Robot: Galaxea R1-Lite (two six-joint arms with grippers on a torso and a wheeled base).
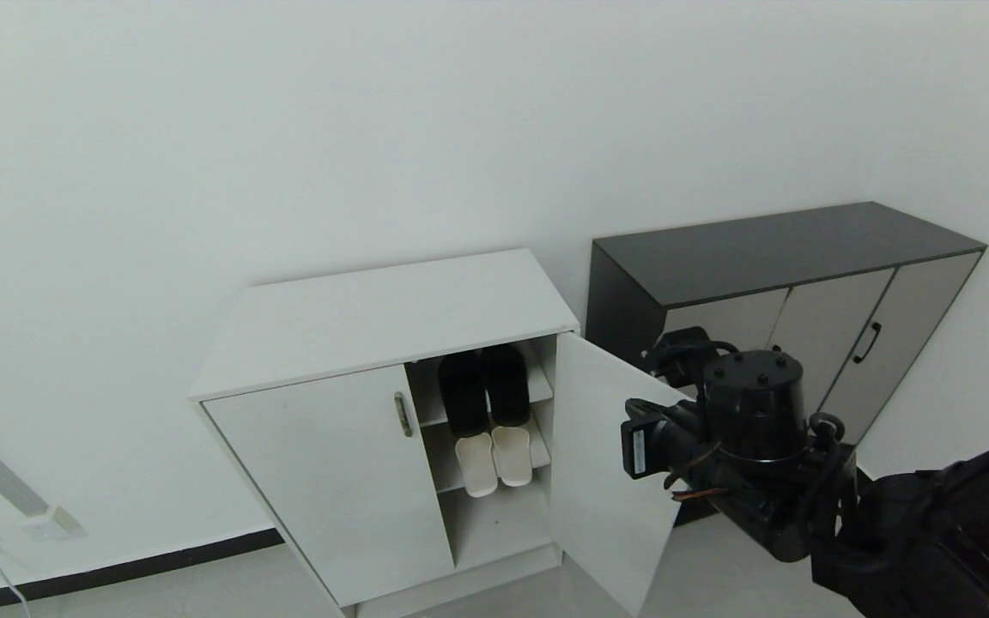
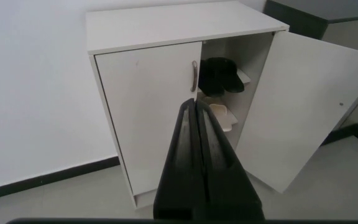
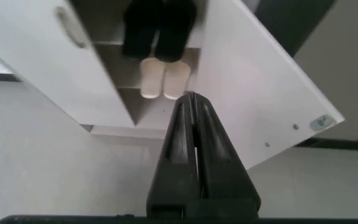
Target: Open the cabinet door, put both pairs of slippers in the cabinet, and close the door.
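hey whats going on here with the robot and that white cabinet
The robot is putting slippers away in the white cabinet. Both pairs are inside: the black slippers on the upper shelf, the white slippers on the shelf below. The right door stands open. The right end effector and left end effector are shut and empty, so only closing the door remains.

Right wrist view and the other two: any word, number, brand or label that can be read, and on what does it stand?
No text here can be read.
Small sticker on the inner face of the open cabinet door: print too blurred to read.
White label on the right arm: too small to read.
White cabinet, top and closed front: no print to be seen.
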